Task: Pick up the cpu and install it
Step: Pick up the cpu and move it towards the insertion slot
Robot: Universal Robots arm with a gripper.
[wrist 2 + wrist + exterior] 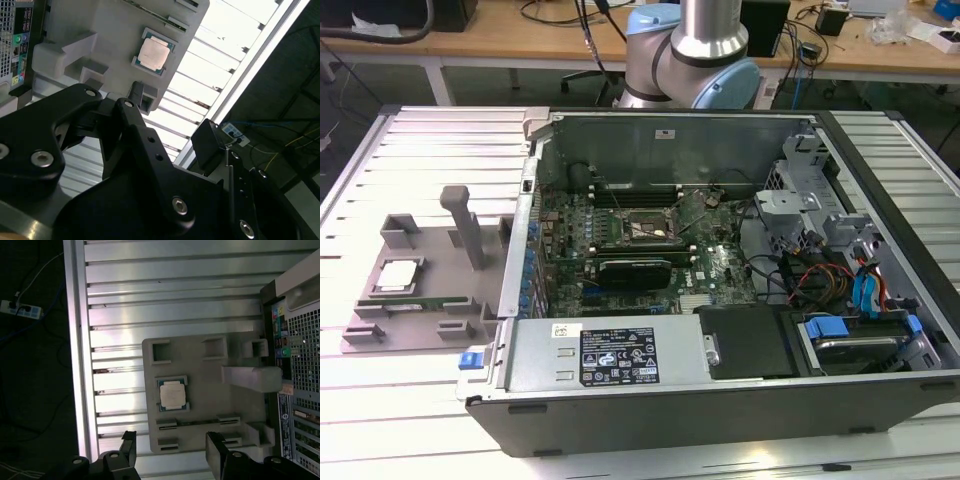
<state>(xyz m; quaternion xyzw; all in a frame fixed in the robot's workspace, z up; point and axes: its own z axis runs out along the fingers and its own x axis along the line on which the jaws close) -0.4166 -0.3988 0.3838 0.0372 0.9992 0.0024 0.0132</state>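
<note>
Two fingers [128, 447]: spread wide in the first wrist view with nothing between them, so my pincer [172, 457] is empty.
Cpu [172, 394]: ahead of my fingertips and well apart from them, roughly in line with the gap between the fingers. It lies flat, metal top up, in a square seat of the grey tray [200, 360] — untouched, not yet picked up.
Handling: light, stiff and thin, I judge. The metal lid looks smooth, so it may slip in a loose hold, and the underside is likely delicate.
Where to hold: two opposite edges, one finger on each side. The seat's low rim leaves little edge showing, so I expect only a shallow bite.
Strip [195, 422]: a thin long piece in a tray slot, between me and the cpu. I cannot say for sure what it is.
Post [252, 378]: an upright block on the tray, off to one side of the cpu and farther from me.
Computer case [720, 400]: beyond the tray, lid off, with the socket [642, 228] on the board inside — far from my fingers.
Hidden: my fingertips are cut off at the frame's edge in the first wrist view. My own black linkage [125, 175] stands in front of the tray's near edge in the second wrist view. I cannot tell whether the cpu sits flush or proud in its seat, nor whether the socket's frame is open.
</note>
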